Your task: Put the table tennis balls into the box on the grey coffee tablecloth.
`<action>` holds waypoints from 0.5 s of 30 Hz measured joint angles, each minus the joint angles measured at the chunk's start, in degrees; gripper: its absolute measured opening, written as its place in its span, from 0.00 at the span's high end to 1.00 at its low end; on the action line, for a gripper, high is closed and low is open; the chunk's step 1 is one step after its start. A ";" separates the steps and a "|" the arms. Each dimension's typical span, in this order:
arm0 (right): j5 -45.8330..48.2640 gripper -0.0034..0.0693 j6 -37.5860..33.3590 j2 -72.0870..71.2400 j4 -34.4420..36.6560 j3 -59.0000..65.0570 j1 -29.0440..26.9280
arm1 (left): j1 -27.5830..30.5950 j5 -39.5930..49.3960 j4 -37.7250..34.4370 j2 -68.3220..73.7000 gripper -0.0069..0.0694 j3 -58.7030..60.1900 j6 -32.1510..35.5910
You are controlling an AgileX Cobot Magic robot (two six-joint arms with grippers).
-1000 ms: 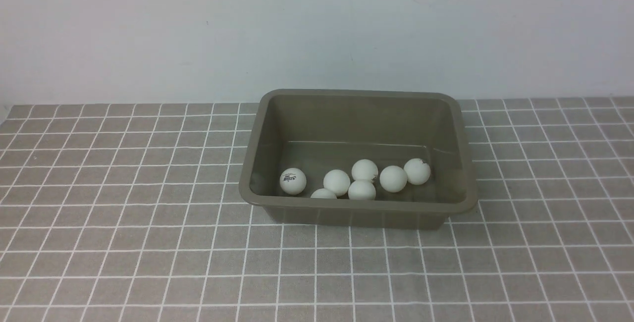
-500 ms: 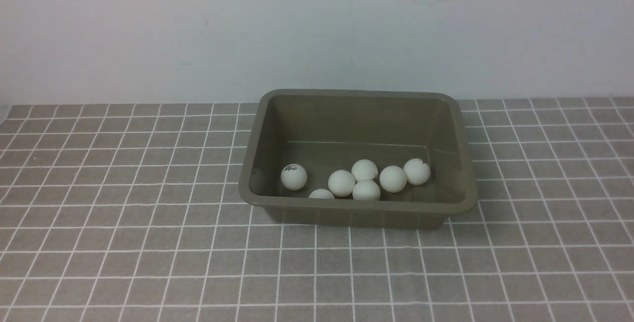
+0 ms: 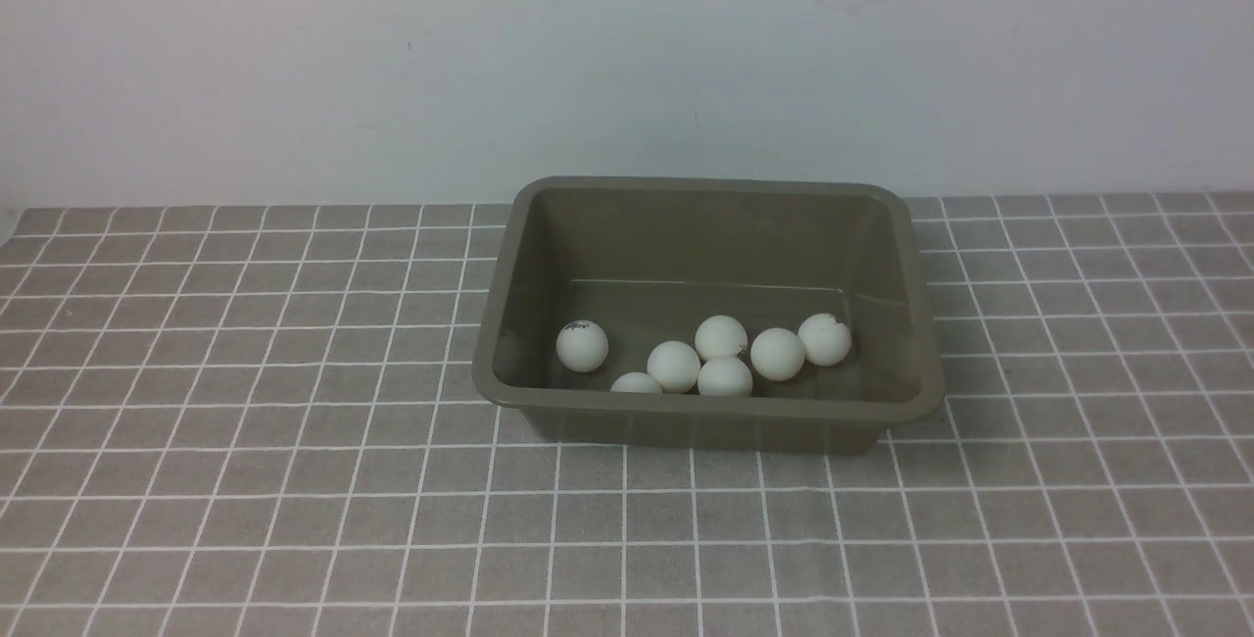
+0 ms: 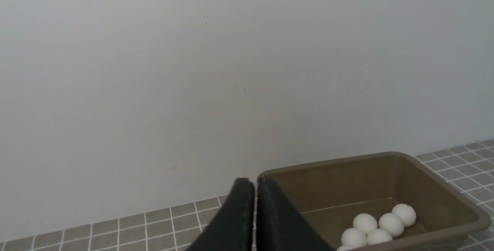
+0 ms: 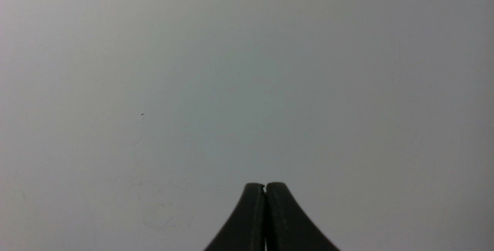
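The olive-brown box point(image 3: 705, 409) stands on the grey coffee tablecloth point(image 3: 245, 480), just right of the middle and close to the back wall. Several white table tennis balls point(image 3: 778, 354) lie in its near half; one point(image 3: 582, 345) sits apart on the left, with a dark logo on top. Neither arm shows in the front view. In the left wrist view my left gripper point(image 4: 255, 183) is shut and empty, with the box point(image 4: 332, 161) and balls point(image 4: 391, 224) beyond it. My right gripper point(image 5: 265, 185) is shut and empty, facing only the bare wall.
A plain pale wall point(image 3: 627, 59) rises right behind the cloth's far edge, close to the box's back rim. Nothing but the box stands on the checked cloth in the front view.
The left ball in the box has rolled a little, turning its logo upward. A ball near the middle has shifted slightly right. The box has not moved.
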 joint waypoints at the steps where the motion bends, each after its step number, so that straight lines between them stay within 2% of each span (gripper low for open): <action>1: 0.00 0.97 0.00 0.00 0.00 0.00 0.00 | 0.00 -1.06 0.57 0.00 0.91 1.12 -0.12; 15: 0.20 0.97 0.00 0.00 0.00 0.00 0.00 | 0.70 -5.22 1.36 -0.22 0.91 14.36 -0.04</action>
